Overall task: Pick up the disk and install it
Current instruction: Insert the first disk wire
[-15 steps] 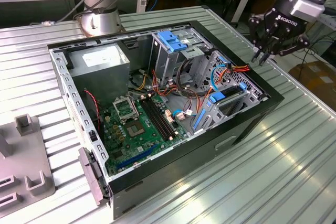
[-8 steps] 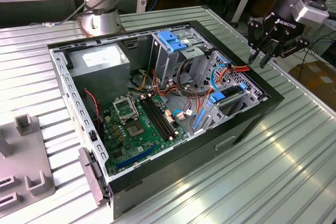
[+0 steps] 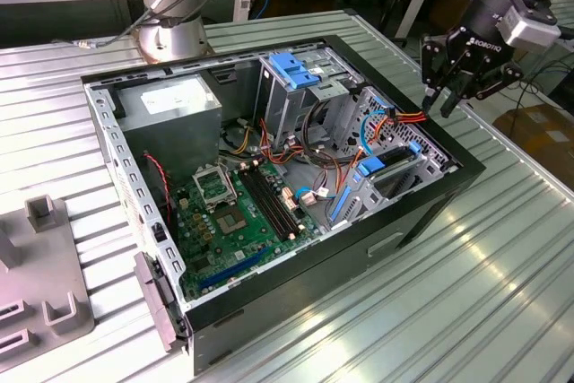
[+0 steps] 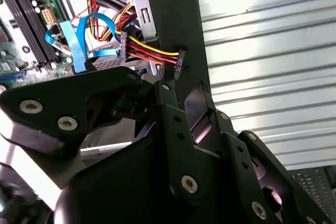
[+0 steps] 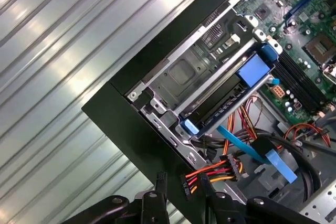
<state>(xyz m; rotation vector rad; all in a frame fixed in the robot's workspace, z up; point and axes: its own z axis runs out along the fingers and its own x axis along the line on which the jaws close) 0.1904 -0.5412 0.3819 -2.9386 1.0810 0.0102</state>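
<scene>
1. The claw (image 3: 439,103) hangs above the edge of the open computer case (image 3: 269,298), over the black rim.
2. Its fingers (image 5: 157,182) are released: they stand apart and nothing is gripped between them.
3. The disk (image 3: 399,172) is not in the claw. It lies below it and a little further into the case, slotted on its edge into the metal drive bay (image 5: 181,74) at the case's corner. Its blue carrier (image 5: 254,69) faces the inside of the case.
4. Just under the fingertips, a bundle of red, yellow and orange power wires (image 4: 152,51) ends in a black plug (image 4: 180,61) that lies against the case rim, nearer to the claw than the disk is.
5. Flat blue data cables (image 4: 79,40) curl just beyond those wires, on the side away from the claw.
6. Past the disk, further from the claw, is the green motherboard (image 3: 233,213).
7. The tall metal cage with its blue latch (image 3: 291,69) stands well away from the claw, across the case.
8. The case rests on a ribbed metal table (image 3: 484,293).
</scene>
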